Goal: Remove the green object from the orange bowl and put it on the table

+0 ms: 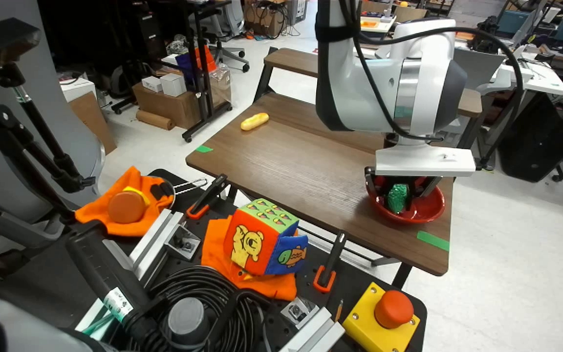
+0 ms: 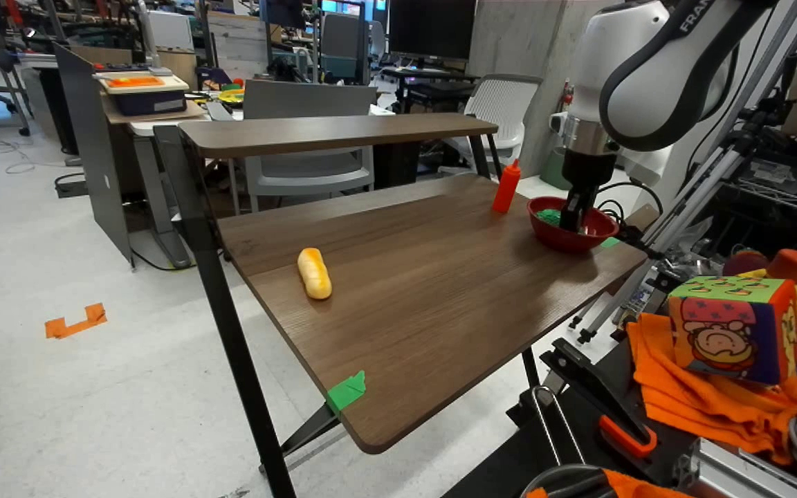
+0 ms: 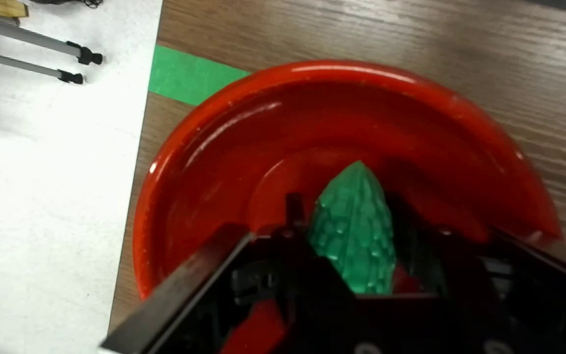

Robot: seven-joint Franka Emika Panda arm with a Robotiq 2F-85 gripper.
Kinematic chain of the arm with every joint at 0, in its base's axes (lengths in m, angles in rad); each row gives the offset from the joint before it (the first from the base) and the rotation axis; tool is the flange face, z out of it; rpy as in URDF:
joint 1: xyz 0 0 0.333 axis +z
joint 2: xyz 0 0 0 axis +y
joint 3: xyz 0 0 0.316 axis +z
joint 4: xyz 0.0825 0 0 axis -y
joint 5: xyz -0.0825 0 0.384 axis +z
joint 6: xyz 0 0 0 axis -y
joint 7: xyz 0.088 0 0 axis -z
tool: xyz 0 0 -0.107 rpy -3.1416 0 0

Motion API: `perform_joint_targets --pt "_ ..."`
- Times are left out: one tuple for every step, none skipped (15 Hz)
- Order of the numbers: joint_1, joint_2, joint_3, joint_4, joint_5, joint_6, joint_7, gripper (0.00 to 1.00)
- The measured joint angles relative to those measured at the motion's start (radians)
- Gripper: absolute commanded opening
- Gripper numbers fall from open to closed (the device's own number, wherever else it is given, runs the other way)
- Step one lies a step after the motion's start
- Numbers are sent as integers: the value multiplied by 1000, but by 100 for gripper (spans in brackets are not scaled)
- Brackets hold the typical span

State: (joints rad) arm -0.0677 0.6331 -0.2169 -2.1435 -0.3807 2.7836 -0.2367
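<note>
- Presently, my black two-fingered gripper [image 1: 398,199] points down inside the round, glossy red-orange plastic bowl [image 3: 268,132]; the white jointed robot arm [image 1: 359,93] with dark trim carries the gripper from above.
- Jaws: partly spread, with the small bright green, bumpy oval lump [image 3: 354,241] between them. Black fingers [image 2: 572,218] stand close along both flanks. Whether they clench it or merely straddle it, I cannot tell.
- Location of the lump: within the bowl, inside its rim in both exterior views. In the wrist view I find the lump's tapered end clear of the fingers. Whether its underside touches the bowl's floor is hidden from me.
- Bowl: upright on the rectangular dark brown wood-look table [image 1: 281,151], near a corner and just beside a flat strip of green tape [image 1: 433,241]. A matching green strip [image 2: 346,391] lies at another corner.
- Also on the table: a small yellow oblong object [image 2: 315,274], well apart from the bowl. I confirm it in both exterior views.
- In an exterior view, a small red-orange bottle [image 2: 507,187] with a narrow tip stands upright near the bowl.
- Beside the table, on a black board [image 2: 502,470], I record a multicoloured picture cube [image 1: 264,239] on an orange cloth [image 1: 215,249], and a yellow box [image 1: 362,319] bearing a round red-orange button [image 1: 395,309].
</note>
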Motion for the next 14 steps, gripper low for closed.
perform_joint_targets --pt "-6 -22 4 -18 1 0 0 18" --pt "-15 -52 8 -41 3 0 -1 18" --pt "-27 -89 14 -66 7 1 -4 18" --pt "-42 -132 23 -95 14 1 -8 18" --pt "-61 -178 36 -123 27 1 -18 18" --pt "-83 -225 56 -153 52 1 -36 18" --pt "-104 -271 79 -181 83 1 -56 18" --pt "-121 -315 105 -209 122 1 -76 18" --pt "-132 -355 131 -234 165 0 -94 18" --pt "-137 -392 157 -255 208 -2 -110 18" --pt "-138 -424 183 -274 256 -6 -128 18" --pt "-137 -450 211 -288 305 -11 -147 18" --pt "-133 -469 240 -298 355 -15 -166 18" --pt "-125 -481 266 -303 402 -19 -183 18"
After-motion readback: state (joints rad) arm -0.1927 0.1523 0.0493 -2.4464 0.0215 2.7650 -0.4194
